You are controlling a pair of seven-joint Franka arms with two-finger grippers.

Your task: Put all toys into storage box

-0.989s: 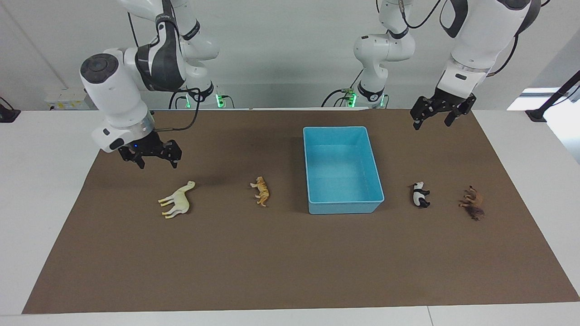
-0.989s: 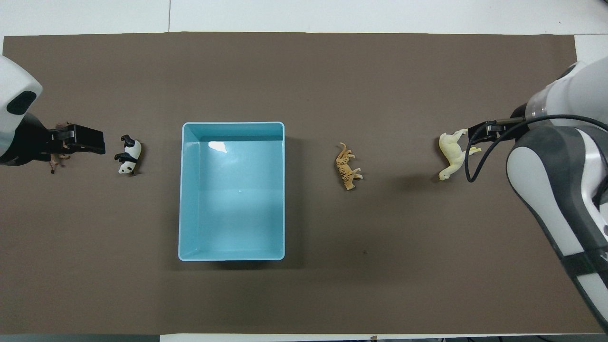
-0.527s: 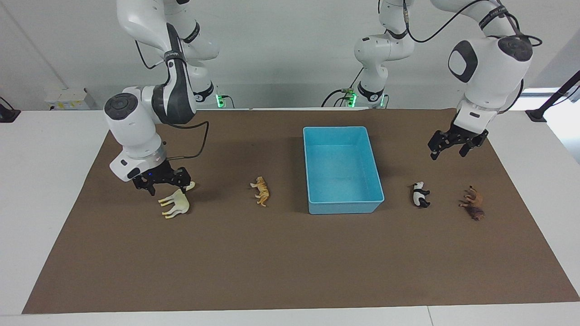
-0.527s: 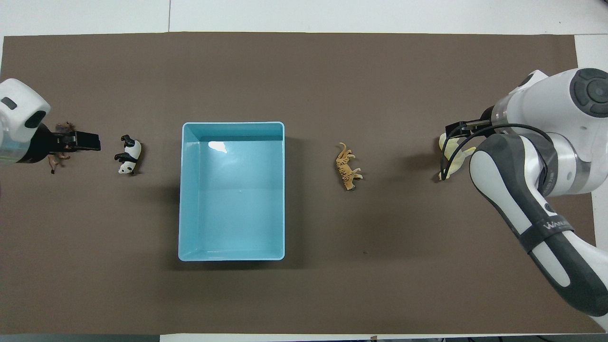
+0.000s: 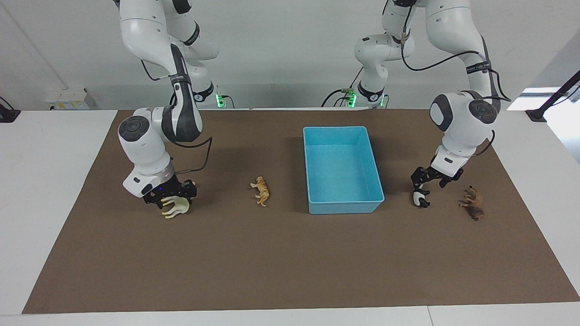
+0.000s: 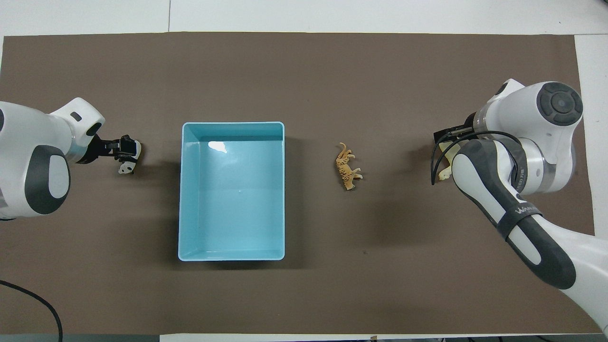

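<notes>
The right gripper point(image 5: 171, 195) is seen at the cream llama point(image 5: 176, 207); whether its fingers are pressed against the figurine cannot be told. In the overhead view the llama point(image 6: 445, 166) is largely covered by the right arm, only its head end showing. The llama lies on its side on the brown mat point(image 5: 281, 262), toward the right arm's end of the table.

The left gripper point(image 5: 430, 179) is held low directly over the black-and-white panda point(image 5: 421, 198), its fingers spread apart and not yet around the figurine. In the overhead view the left gripper point(image 6: 118, 147) is seen covering part of the panda point(image 6: 128, 161).

The brown lion point(image 5: 472, 203) lies on the mat beside the panda, closer to the left arm's end of the table. The orange tiger point(image 5: 261, 191) point(image 6: 348, 166) lies on its side between the llama and the light-blue storage box point(image 5: 312, 181) point(image 6: 180, 190), just apart from the box. The box stands near the middle of the mat with no figurine inside it.
</notes>
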